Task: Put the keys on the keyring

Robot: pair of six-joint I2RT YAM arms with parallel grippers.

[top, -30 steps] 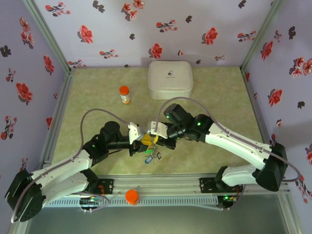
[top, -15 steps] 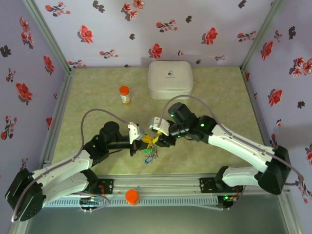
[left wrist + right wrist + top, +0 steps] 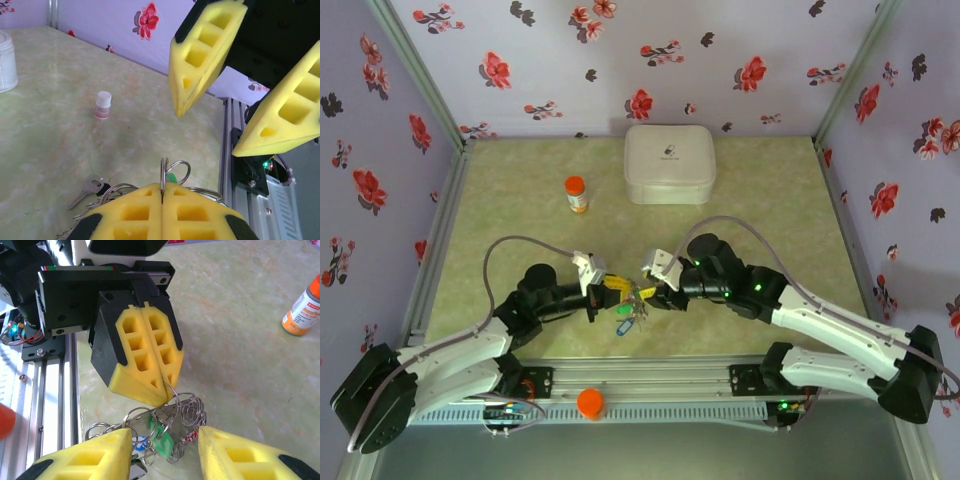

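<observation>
Left claw (image 3: pixel 162 187) clamps keyring (image 3: pixel 162 167) to steady it; right claw (image 3: pixel 211 131), half-open, straddles clustered keys (image 3: pixel 160 437), probably to pick one.

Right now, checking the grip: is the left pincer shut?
Shut: the left pincer's yellow pads meet with no gap, a thin metal ring nipped between their tips.

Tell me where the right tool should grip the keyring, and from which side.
Probably the free loops of the keyring just beyond the tips of the left tool, which is shut on one edge of it. Come in opposite that tool, as the open right tool faces it, pads straddling the loops: thin wire pinches best across its flat faces.
</observation>
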